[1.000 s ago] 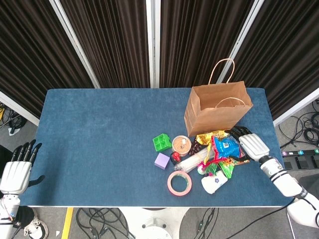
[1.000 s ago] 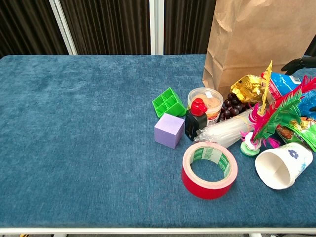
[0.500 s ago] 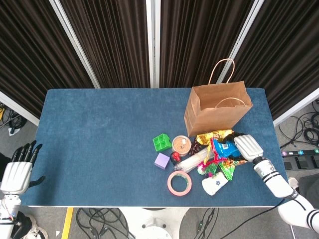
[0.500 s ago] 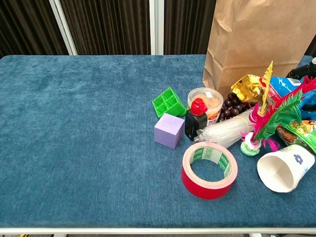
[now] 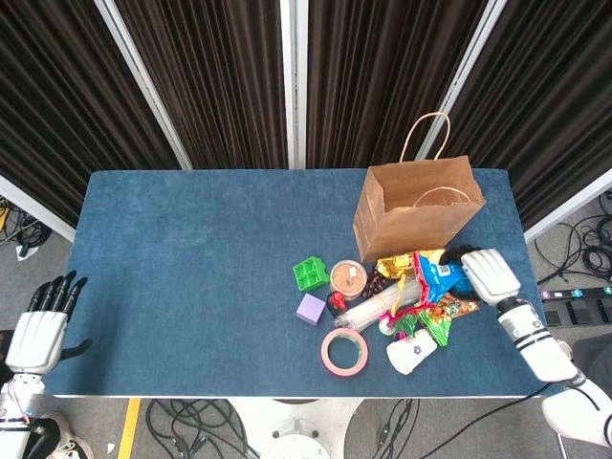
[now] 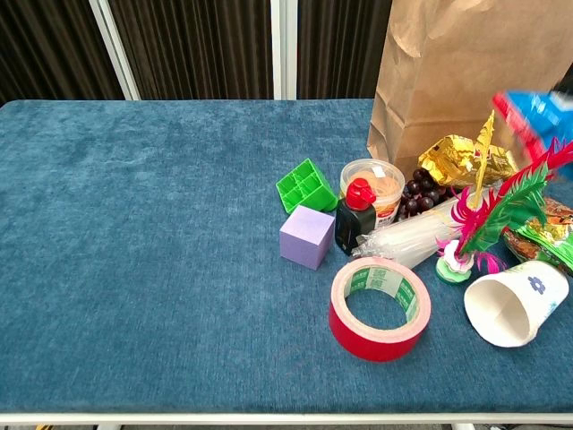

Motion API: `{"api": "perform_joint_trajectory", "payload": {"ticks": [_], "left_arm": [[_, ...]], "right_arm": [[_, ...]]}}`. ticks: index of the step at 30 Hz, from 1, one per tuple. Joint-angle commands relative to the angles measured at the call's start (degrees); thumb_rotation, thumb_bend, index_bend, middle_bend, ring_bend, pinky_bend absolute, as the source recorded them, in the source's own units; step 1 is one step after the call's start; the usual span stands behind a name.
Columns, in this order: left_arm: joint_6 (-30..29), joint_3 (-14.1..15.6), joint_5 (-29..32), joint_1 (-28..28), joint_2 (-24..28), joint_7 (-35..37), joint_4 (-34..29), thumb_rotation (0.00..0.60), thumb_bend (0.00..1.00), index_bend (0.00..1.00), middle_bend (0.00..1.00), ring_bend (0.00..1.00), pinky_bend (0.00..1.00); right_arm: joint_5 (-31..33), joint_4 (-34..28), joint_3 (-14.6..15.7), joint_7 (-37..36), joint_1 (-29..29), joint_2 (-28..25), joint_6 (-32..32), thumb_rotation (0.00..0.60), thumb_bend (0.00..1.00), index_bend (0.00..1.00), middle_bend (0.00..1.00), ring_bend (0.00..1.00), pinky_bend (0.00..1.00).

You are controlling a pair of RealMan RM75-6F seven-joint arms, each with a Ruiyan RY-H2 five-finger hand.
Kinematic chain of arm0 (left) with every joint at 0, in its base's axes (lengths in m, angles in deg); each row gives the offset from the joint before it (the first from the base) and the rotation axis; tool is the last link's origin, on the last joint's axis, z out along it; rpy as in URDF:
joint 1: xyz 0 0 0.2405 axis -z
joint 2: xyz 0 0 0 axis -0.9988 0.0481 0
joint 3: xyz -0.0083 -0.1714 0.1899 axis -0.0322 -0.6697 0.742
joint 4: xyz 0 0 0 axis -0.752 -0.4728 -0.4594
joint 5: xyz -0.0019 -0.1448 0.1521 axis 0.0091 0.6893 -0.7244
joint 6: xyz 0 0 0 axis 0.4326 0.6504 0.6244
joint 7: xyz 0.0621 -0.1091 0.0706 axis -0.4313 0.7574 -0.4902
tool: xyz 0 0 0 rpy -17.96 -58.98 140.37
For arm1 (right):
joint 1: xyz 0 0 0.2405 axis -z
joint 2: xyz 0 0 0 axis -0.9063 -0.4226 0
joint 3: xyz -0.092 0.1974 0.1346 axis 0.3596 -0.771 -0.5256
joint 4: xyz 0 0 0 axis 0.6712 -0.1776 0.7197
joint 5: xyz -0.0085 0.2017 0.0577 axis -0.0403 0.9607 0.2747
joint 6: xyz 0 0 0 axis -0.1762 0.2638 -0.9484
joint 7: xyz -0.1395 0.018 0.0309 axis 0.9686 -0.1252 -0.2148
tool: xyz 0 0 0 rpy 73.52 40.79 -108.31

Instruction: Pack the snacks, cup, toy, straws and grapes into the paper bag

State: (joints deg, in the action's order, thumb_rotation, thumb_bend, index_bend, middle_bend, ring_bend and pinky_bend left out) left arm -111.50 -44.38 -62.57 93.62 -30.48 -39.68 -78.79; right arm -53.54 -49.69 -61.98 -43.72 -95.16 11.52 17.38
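Right hand grips the blue snack packet, lifted just beside the paper bag. Next, judged: raise it above the bag's open mouth and release; left hand idles, fingers apart, holding nothing.

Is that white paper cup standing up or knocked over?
Tipped over: the white paper cup lies on its side, its open mouth facing sideways.

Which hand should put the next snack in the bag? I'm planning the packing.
The right hand. It already grips the blue snack packet beside the paper bag. The left hand hangs off the table's far left edge, holding nothing.
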Motion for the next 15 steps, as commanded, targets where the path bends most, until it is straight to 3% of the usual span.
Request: {"api": "perform_joint_trajectory", "payload": {"ticks": [1, 10, 15], "left_arm": [[-0.11, 0.07, -0.33, 0.12, -0.07, 0.16, -0.05, 0.600, 0.05, 0.07, 0.04, 0.00, 0.11], [0.39, 0.13, -0.04, 0.23, 0.17, 1.35, -0.34, 0.600, 0.05, 0.07, 0.04, 0.00, 0.11], [0.35, 0.11, -0.15, 0.31, 0.25, 1.49, -0.48, 0.600, 0.05, 0.07, 0.04, 0.00, 0.11]], "right_arm": [[0.43, -5.69, -2.03, 2.68, 0.96, -4.71, -3.62, 0.600, 0.39, 0.57, 0.47, 0.35, 0.46], [-0.66, -28.71, -4.67, 3.59, 2.21, -20.13, -6.88, 0.600, 0.40, 0.58, 0.47, 0.36, 0.47], [-1.61, -37.71, -7.31, 4.53, 1.62, -26.45, -8.28, 0.600, 0.40, 0.58, 0.47, 0.36, 0.47]]}}
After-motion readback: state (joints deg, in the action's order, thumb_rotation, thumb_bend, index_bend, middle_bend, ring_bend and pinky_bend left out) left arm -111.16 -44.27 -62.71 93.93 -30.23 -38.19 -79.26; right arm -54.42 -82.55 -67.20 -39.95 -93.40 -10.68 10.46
